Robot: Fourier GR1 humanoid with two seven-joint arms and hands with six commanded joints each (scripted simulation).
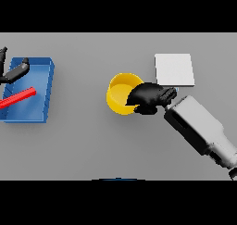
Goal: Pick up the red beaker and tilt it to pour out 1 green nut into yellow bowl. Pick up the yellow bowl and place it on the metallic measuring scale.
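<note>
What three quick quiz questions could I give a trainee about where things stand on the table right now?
1. True or false: the yellow bowl already sits on the scale.
2. Which hand is on the bowl? A) left B) right C) neither
3. Fill in: the red stick-like thing lies in the ____ tray.

Key
1. False. The bowl is beside the scale, to its left in the view, not on the plate.
2. B. The right hand has its fingers curled over the bowl's rim; the left hand is over by the tray at the far left.
3. Blue.
</note>
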